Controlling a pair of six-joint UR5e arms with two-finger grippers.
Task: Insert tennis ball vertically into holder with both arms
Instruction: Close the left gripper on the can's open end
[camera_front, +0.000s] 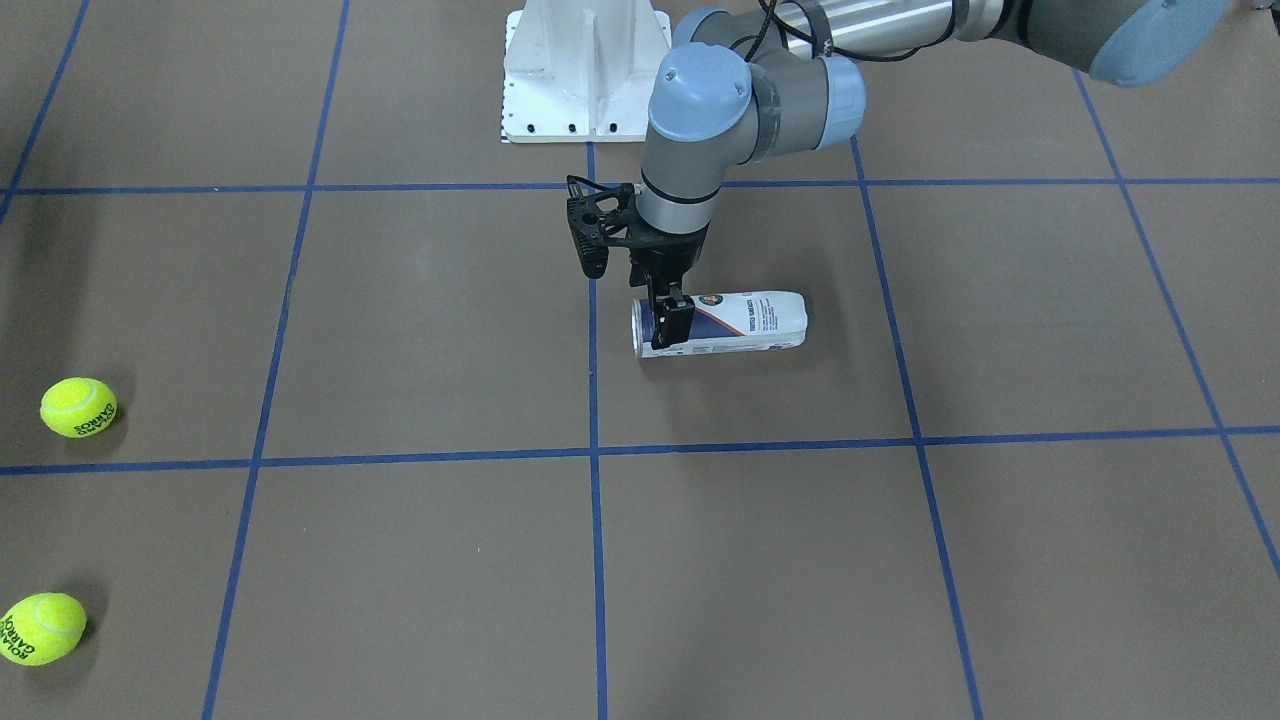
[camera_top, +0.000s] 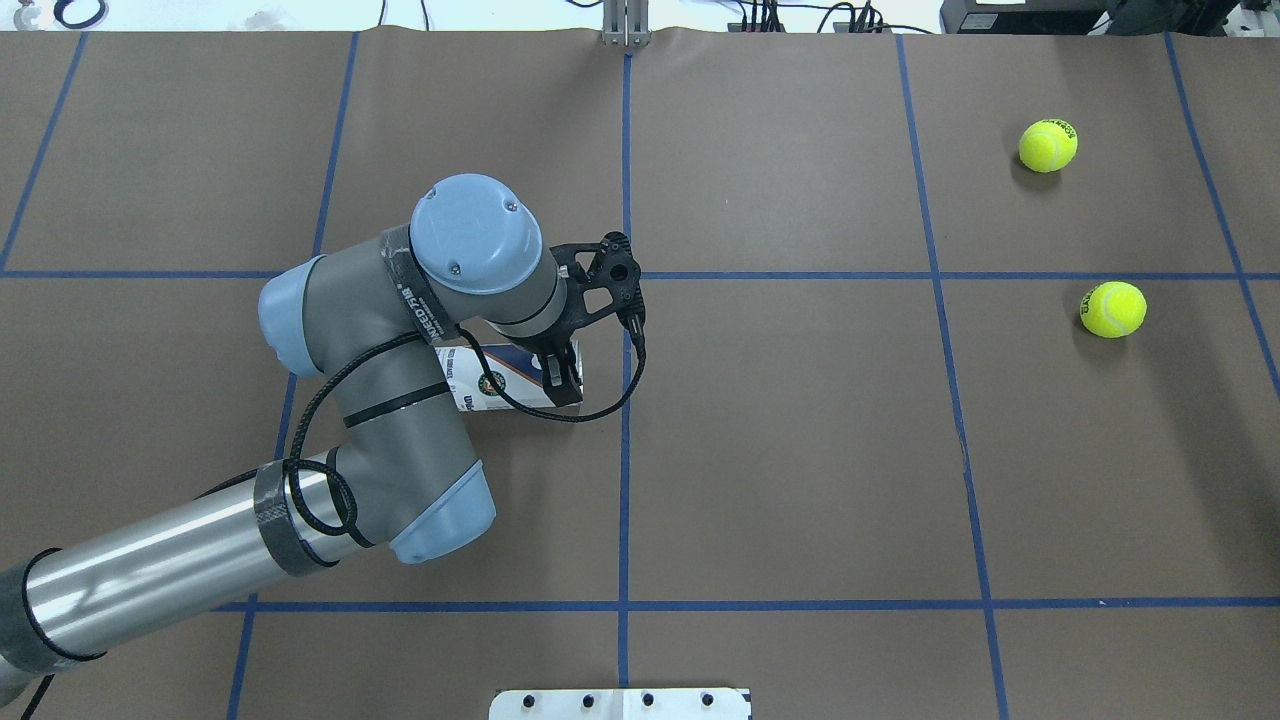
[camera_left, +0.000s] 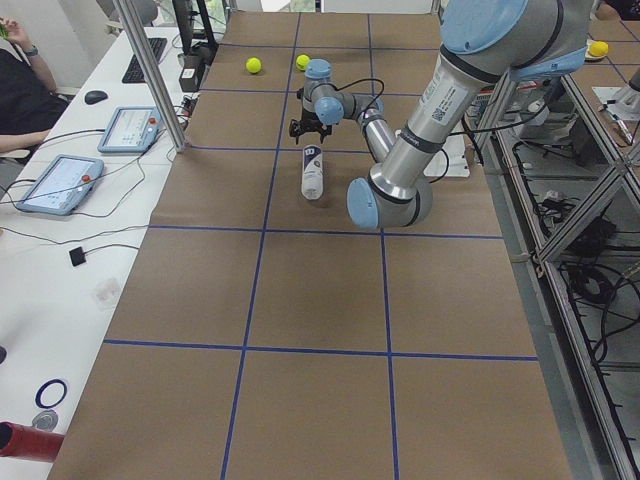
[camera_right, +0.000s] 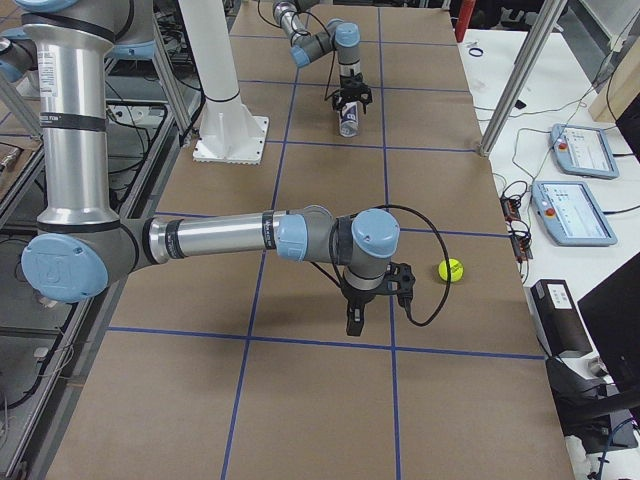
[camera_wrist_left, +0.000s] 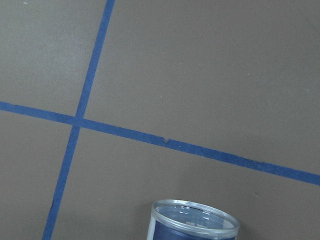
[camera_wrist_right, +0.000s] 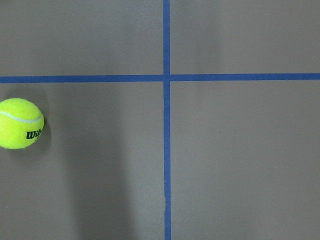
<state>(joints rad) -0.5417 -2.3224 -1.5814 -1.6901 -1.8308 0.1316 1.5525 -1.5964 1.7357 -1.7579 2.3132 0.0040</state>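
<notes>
Holder: the holder (camera_front: 745, 320) lies on its side on the table (camera_front: 1000, 560), just right of centre in the front-facing view. Its metal-rimmed mouth points to the frame's left.
Left gripper: the left gripper (camera_front: 668, 330) comes straight down over the mouth end with its jaws spread wide, its fingers still above the can. The fingers are not touching its wall, though the wrist hides part of this from overhead.
Left wrist view: only the holder's clear rim shows, at the bottom edge.
Right gripper: the right gripper (camera_right: 353, 322) is at lower centre of the right-side view, pointing down near one ball. I cannot tell how far apart its fingers are.
Tennis balls: two tennis balls (camera_front: 78, 407) sit at the front-facing frame's left edge, well apart from the holder.
Table: brown, crossed by blue tape (camera_front: 595, 560).
</notes>
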